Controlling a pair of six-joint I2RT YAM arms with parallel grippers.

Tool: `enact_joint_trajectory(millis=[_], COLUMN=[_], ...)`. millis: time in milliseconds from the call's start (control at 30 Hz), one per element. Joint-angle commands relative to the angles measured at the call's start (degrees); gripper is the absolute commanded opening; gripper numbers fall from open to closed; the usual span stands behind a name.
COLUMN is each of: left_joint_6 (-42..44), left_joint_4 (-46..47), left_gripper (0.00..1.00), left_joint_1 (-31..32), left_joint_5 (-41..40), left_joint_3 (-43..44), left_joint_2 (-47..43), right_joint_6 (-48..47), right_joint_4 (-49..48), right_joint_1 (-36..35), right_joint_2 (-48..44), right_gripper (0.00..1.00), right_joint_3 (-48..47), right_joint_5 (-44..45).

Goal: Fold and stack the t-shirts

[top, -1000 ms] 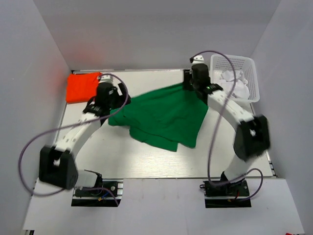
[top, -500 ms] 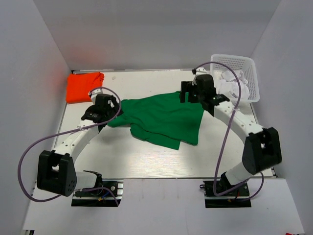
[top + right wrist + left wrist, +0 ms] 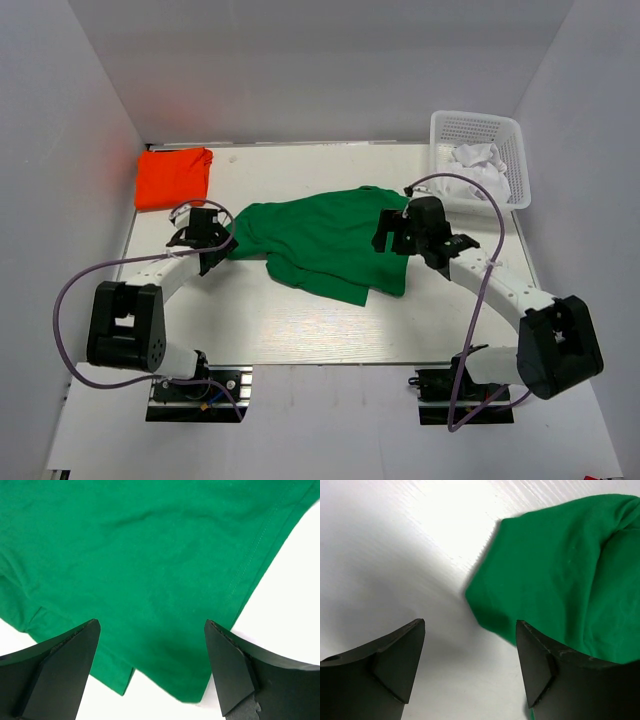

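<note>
A deep green t-shirt (image 3: pixel 325 240) lies rumpled and spread in the middle of the table; it also shows in the left wrist view (image 3: pixel 560 575) and in the right wrist view (image 3: pixel 150 565). A folded orange-red t-shirt (image 3: pixel 172 177) lies at the back left corner. My left gripper (image 3: pixel 205 240) is open and empty over bare table, just left of the green shirt's left edge (image 3: pixel 470 660). My right gripper (image 3: pixel 392 238) is open and empty above the green shirt's right part (image 3: pixel 152 665), near its hem corner.
A white plastic mesh basket (image 3: pixel 480 158) with white cloth inside stands at the back right. White enclosure walls surround the table. Purple cables loop off both arms.
Both grippers have let go of the green shirt and drawn back toward the near side. The shirt has dropped and settled flatter on the table.
</note>
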State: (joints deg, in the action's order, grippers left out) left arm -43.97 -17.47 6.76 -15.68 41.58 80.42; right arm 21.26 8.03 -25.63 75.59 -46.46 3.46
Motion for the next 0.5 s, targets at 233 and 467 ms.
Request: enact_joint_trajectory(millis=[233, 467], left_joint_6=[2.1, 1.6], left_joint_4=[7.5, 8.1], left_gripper=[0.53, 0.00], left_joint_1=[0.4, -0.2], left_joint_5=[5.5, 3.8], left_joint_3=[0.3, -1.6], left_joint_2=[5.0, 4.5], right_joint_6=[4.5, 3.8], right_joint_4=[5.6, 9.5], right_joint_1=[-1.4, -2.3], right_joint_2=[-4.1, -3.7], right_gripper=[0.90, 0.90], right_joint_3=[6.5, 8.1], right_joint_5=[3.3, 3.1])
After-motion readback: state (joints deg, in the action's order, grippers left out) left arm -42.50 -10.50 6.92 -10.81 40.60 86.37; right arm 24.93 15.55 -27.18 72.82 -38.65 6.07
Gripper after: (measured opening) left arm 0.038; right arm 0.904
